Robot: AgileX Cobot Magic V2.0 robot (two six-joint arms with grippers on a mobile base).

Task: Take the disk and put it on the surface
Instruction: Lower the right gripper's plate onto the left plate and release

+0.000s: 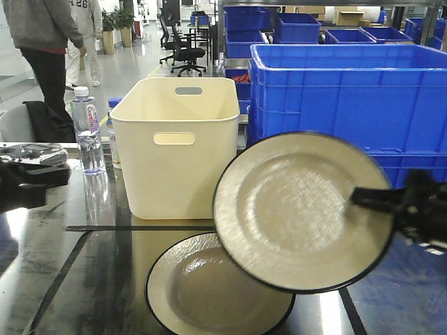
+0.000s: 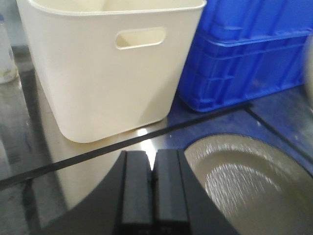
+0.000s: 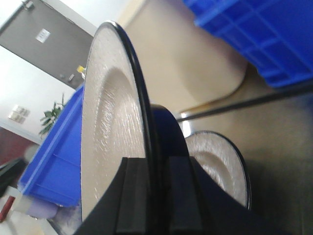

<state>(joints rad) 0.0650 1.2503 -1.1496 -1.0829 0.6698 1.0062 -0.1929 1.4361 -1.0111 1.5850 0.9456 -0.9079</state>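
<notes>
While clamped edgewise by the right fingers (image 3: 134, 196), the disk (image 1: 293, 209) is held steeply tilted over another plate (image 1: 209, 293). Bare surface (image 1: 42, 279) is seen leftward; left fingers (image 2: 134, 191) are pressed together.

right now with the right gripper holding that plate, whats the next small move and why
Probably swing the held plate leftward and down first: the right gripper grips it tilted partly over a second plate lying on the tabletop, and that second plate sits more to its left.

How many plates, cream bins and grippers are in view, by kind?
Plates: 2, the held plate and the lying plate, flat on the surface
Cream bins: 1, the cream bin
Grippers: 2, the right gripper, shut on the held plate, and the left gripper, shut
Total: 5
</notes>
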